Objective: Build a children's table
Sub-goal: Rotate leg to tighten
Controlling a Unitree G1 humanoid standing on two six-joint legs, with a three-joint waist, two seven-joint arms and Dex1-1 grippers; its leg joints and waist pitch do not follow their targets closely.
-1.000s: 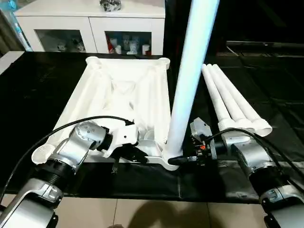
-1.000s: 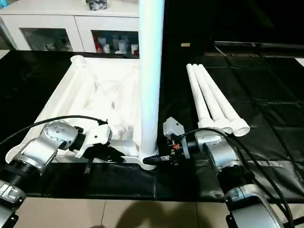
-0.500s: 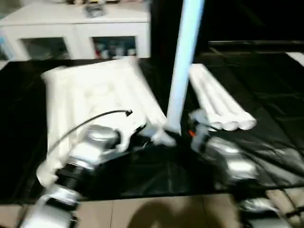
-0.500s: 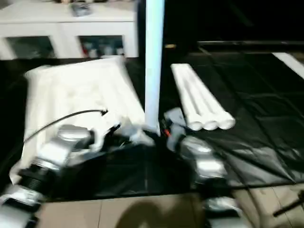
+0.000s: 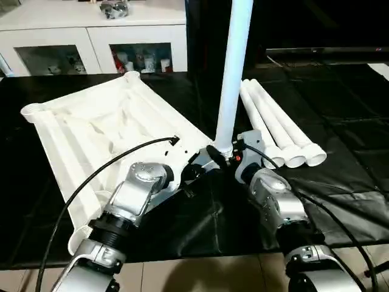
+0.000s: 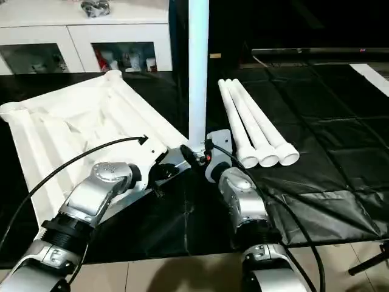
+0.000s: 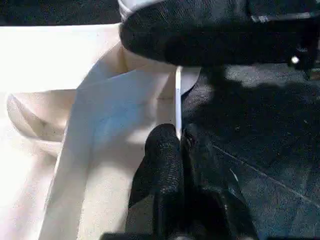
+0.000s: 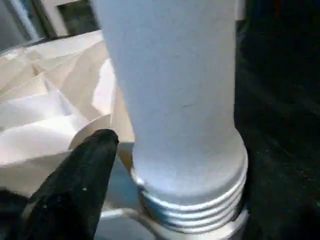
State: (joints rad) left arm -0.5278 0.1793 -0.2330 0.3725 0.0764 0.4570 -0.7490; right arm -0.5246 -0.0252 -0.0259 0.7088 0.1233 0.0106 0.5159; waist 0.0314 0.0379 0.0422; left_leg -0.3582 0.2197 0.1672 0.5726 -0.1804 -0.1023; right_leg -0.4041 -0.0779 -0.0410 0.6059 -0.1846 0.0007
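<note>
Since turned, top (image 5: 115,121) askew; leg (image 5: 234,73) upright

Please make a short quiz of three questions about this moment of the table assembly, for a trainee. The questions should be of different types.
1. True or false: all four legs lie flat on the black mat.
2. How many loose legs lie beside the table top?
3. The left tool is: A) wide open, B) shut on the table top's edge.

Key: 1 false, the upright leg stands in a corner socket; 2 three; 3 B.
</note>
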